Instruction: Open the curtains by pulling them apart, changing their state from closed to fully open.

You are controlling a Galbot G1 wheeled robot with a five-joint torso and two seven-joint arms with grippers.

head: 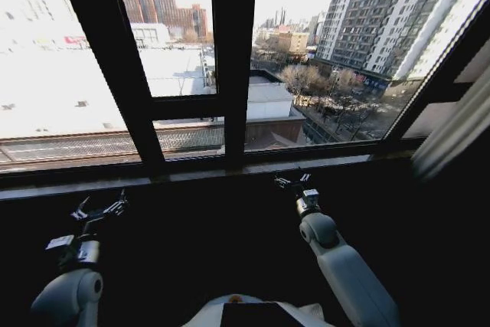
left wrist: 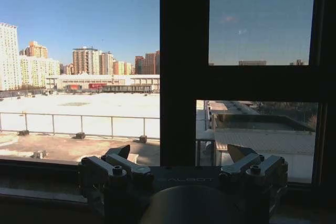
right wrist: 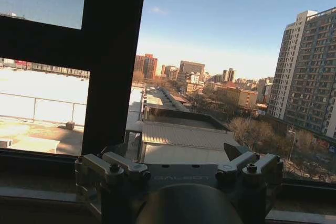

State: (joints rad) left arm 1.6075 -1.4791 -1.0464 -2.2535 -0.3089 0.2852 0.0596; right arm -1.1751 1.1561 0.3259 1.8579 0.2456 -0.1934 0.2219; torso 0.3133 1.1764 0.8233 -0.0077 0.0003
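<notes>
From the head view, the window glass lies bare and the curtains (head: 452, 132) hang gathered at the far right edge, so the opening looks done. The left gripper (head: 102, 210) and right gripper (head: 293, 182) rest low before the sill. Each wrist view shows its own jaws spread wide, holding nothing.

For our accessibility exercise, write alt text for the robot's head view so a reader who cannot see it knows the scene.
A dark-framed window stands uncovered, showing snowy rooftops and tall apartment blocks in daylight. Only a strip of pale curtain hangs at the far right edge. Below the sill, the left gripper and right gripper are both open, holding nothing.
</notes>
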